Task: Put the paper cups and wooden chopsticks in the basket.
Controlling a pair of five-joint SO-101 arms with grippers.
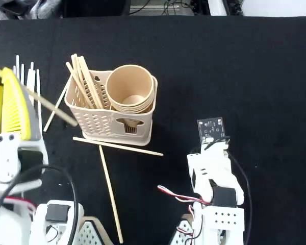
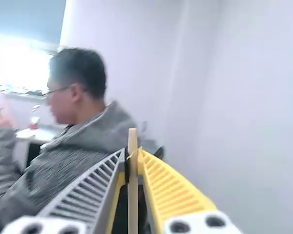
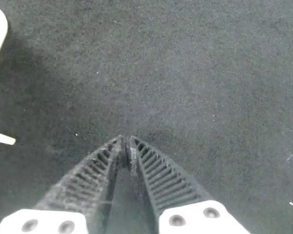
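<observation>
The left gripper [image 1: 2, 74], high over the left of the table [image 1: 245, 76], pinches a wooden chopstick [image 1: 51, 106] between its fingers, the stick slanting towards the basket [image 1: 107, 125], which holds stacked paper cups [image 1: 130, 89] and a bundle of chopsticks [image 1: 84, 81]; the next move likely calls for tipping it in beside that bundle. Two loose chopsticks [image 1: 117, 146] lie in front, and the right gripper [image 3: 125, 144] hangs low, fingers pressed together

The wall of the basket [image 1: 99, 127] hides the lower parts of the cups [image 1: 130, 89] and chopsticks [image 1: 86, 81] standing in it, and the held chopstick [image 2: 132, 195] pinched in the left gripper [image 2: 132, 155] is cut off by the left wrist view's edge.
</observation>
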